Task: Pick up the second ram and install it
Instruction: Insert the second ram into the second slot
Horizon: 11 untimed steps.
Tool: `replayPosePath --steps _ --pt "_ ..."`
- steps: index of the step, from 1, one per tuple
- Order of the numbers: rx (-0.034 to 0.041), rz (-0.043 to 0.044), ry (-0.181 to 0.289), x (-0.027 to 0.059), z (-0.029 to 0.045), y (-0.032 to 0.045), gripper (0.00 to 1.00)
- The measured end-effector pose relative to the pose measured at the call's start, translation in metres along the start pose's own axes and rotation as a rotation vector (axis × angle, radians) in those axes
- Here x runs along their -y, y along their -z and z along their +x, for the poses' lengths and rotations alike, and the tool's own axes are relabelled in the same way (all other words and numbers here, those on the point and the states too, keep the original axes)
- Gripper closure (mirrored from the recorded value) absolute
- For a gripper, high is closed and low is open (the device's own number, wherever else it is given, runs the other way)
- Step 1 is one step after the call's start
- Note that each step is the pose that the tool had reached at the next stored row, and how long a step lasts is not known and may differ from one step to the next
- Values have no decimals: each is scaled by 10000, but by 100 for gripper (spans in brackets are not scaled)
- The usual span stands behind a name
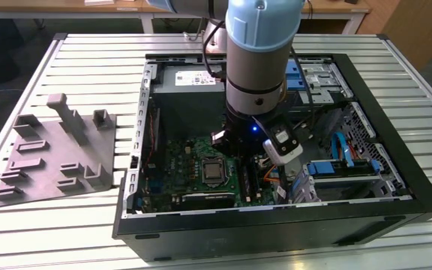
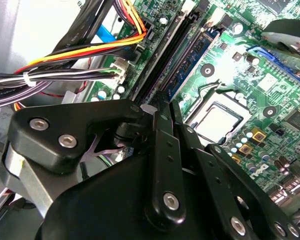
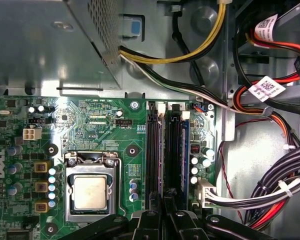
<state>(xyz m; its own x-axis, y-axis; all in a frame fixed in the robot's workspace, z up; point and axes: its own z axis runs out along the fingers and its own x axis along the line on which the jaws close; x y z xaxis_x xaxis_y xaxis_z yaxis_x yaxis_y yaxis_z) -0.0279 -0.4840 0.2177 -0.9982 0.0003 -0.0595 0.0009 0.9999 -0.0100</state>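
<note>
- One RAM stick (image 3: 185,150), with a dark blue board, stands in the memory slot nearest the case's cable side; it is also seen in the second wrist view (image 2: 190,67).
- Two black memory slots (image 3: 153,150) lie beside it, between it and the processor (image 3: 91,192); whether a stick fills either, I cannot tell.
- The gripper (image 3: 164,220) hangs just above the slots; the jaws look nearly closed, and I cannot tell whether they hold anything.
- One open computer case (image 1: 396,202) lies on the slatted worktop (image 1: 43,236).
- One grey holder tray (image 1: 51,163) lies at the exterior view's left.
</note>
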Motion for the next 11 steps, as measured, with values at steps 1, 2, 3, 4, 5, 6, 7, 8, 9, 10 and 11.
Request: replayPosePath --steps 1,2,3,4,5,6,7,8,9,10,11 --pt "0 -1 0 0 1 -4 86" --pt "0 1 0 0 1 -6 86" --pt "-1 2 0 0 2 -9 86" --pt "-1 3 -2 -1 3 -13 86" --pt "-1 4 -5 -1 4 -17 86" --pt "-1 3 -7 -1 5 -22 86" --pt "1 -2 -9 -2 5 -30 86" --pt "-1 0 -9 -1 5 -35 86" --pt "-2 4 -9 -1 5 -36 86" --pt "-2 6 -10 -1 5 -36 86" --pt "-2 12 -10 -1 5 -37 86"
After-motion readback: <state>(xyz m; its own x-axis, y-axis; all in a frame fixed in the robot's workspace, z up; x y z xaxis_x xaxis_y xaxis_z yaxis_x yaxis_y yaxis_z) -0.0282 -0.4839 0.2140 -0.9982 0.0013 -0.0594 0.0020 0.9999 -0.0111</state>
